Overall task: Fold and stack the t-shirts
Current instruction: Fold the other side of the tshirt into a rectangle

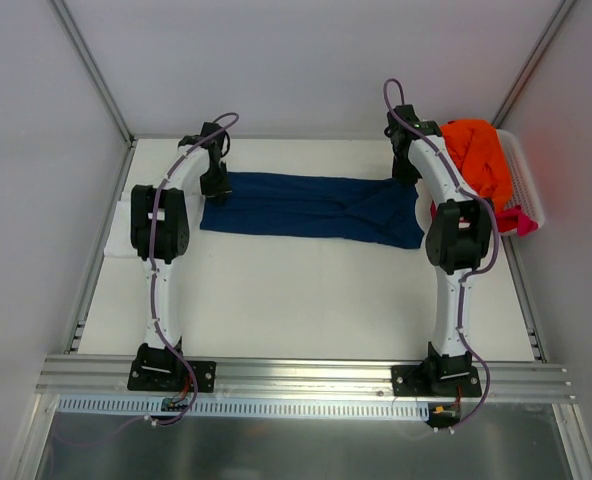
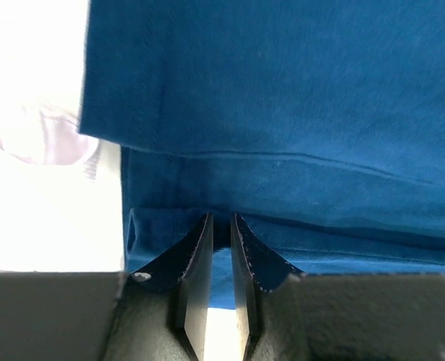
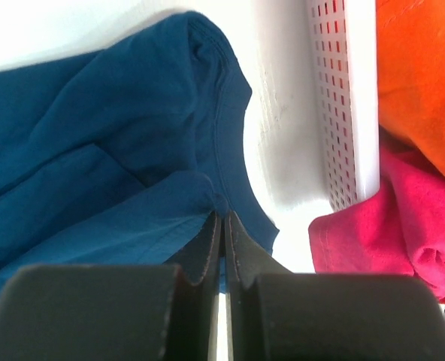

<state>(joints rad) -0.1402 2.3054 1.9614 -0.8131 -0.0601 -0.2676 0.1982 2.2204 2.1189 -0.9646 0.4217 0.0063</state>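
A navy blue t-shirt (image 1: 306,205) lies folded into a long strip across the back of the table. My left gripper (image 1: 216,185) is at its left end. In the left wrist view the navy t-shirt (image 2: 283,98) fills the frame, and the left gripper (image 2: 221,216) has its jaws a narrow gap apart, with the hem at their tips. My right gripper (image 1: 406,175) is at the strip's right end. In the right wrist view the right gripper (image 3: 222,214) is shut on a fold of the navy t-shirt (image 3: 95,150) beside its collar.
A white slatted basket (image 1: 526,185) stands at the back right, holding an orange t-shirt (image 1: 476,150) and a magenta-pink t-shirt (image 1: 516,220). Basket wall (image 3: 343,98), orange t-shirt (image 3: 418,75) and pink t-shirt (image 3: 388,241) are close beside the right gripper. White cloth (image 1: 116,235) lies at the table's left edge.
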